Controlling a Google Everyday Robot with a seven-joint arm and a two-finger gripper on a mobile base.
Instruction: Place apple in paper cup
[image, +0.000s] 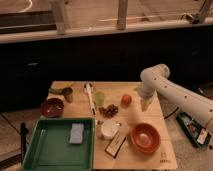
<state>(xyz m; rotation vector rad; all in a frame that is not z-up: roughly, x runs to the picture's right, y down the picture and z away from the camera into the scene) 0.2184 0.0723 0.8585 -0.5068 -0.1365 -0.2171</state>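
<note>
The apple (126, 100) is a small orange-red fruit on the wooden table (135, 120), right of the dark grapes (109, 110). The paper cup (109, 129) is white with a cream inside and stands near the table's front middle, left of the large orange-red bowl (144, 137). My gripper (145, 104) hangs from the white arm just right of the apple, well above the table and a short way from the fruit.
A green tray (50, 150) with a grey sponge (76, 133) sits at the front left. A dark red bowl (52, 107), a small metallic cup (67, 93), a yellow-green cup (100, 97), a white utensil (90, 96) and a flat packet (115, 146) lie around.
</note>
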